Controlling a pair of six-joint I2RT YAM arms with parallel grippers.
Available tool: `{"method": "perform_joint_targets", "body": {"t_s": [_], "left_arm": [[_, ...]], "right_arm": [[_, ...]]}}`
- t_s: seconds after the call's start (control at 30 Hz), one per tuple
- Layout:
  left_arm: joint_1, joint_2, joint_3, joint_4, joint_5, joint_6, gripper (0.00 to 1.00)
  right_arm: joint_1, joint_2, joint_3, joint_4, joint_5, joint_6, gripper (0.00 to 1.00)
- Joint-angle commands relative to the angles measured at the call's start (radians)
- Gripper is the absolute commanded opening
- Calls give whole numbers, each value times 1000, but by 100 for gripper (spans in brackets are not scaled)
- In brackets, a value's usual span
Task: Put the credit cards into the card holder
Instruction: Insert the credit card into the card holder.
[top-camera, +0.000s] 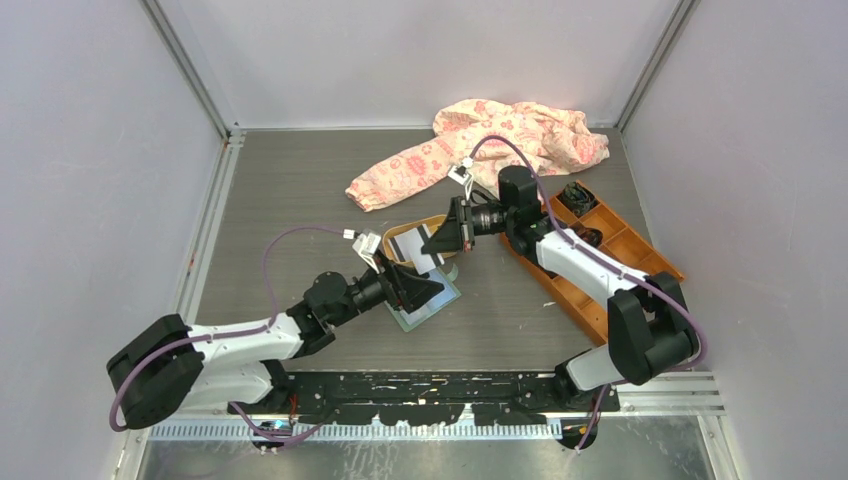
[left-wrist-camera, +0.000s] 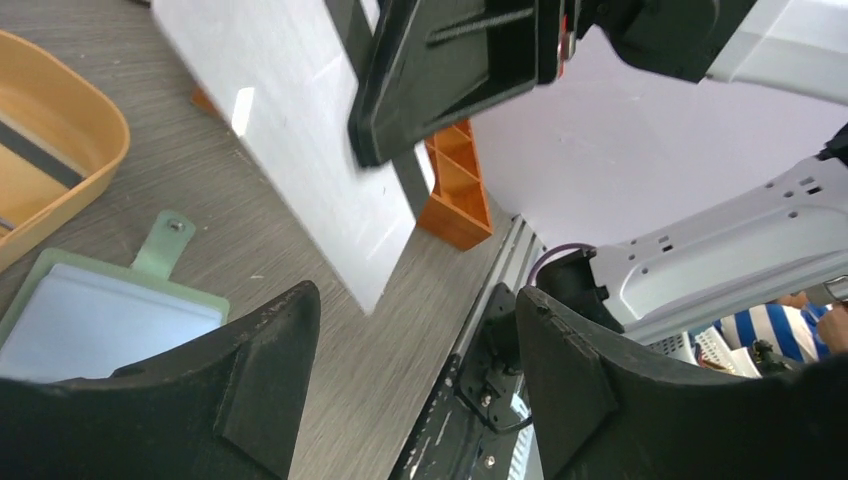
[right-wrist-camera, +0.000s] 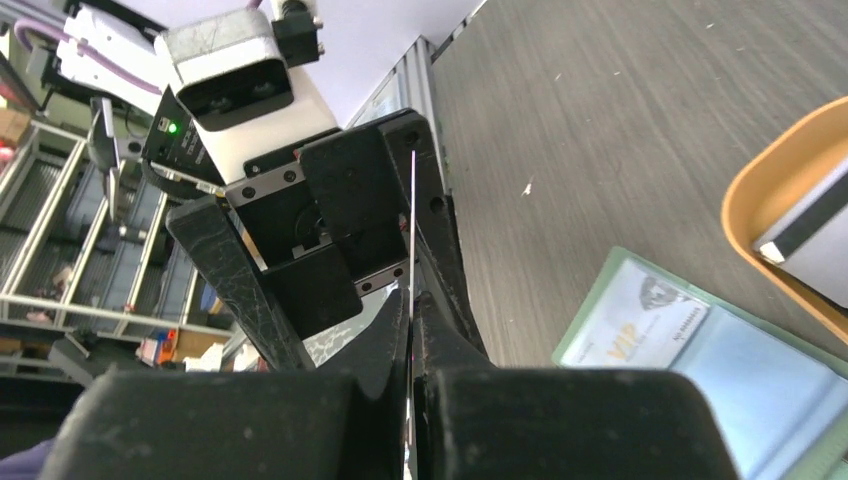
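Observation:
My right gripper (top-camera: 442, 243) is shut on a white credit card (top-camera: 427, 262), held on edge above the table. In the right wrist view the card (right-wrist-camera: 411, 240) shows as a thin line between the closed jaws (right-wrist-camera: 412, 310). In the left wrist view it is a large white sheet (left-wrist-camera: 300, 130). The pale green card holder (top-camera: 422, 316) lies open on the table, and a VIP card (right-wrist-camera: 635, 320) shows inside it (right-wrist-camera: 720, 370). My left gripper (top-camera: 433, 286) is open and empty over the holder (left-wrist-camera: 100, 300), just below the held card. Another card (right-wrist-camera: 810, 225) with a dark stripe lies in the orange oval tray.
The orange oval tray (top-camera: 440, 224) sits just behind the holder; it also shows in the left wrist view (left-wrist-camera: 95, 110). An orange compartmented box (top-camera: 610, 265) lies at the right. A pink patterned cloth (top-camera: 480, 140) lies at the back.

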Motion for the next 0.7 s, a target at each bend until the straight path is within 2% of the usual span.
{"method": "perform_joint_targets", "body": {"t_s": [0.0,0.2,0.37,0.57,0.6,0.67], "left_arm": [[-10,-2,3,198,-40,-12,70],[-11,-33,-28,201,-85,-6,66],[-10,-70,-54,200,-135,-6,52],[-9,-83,-59,202,-143,-9,28],[-9,-83,-60,205,-145,-9,22],[-10,-83,-61,204,-142,6,2]], "right_arm": [[27,-34,15,85,-32,25,1],[34,-28,18,84,-40,26,1],[41,-35,18,91,-52,23,1],[52,-39,17,98,-62,19,1],[53,-40,17,99,-63,17,1],[54,-41,14,97,-65,9,1]]}}
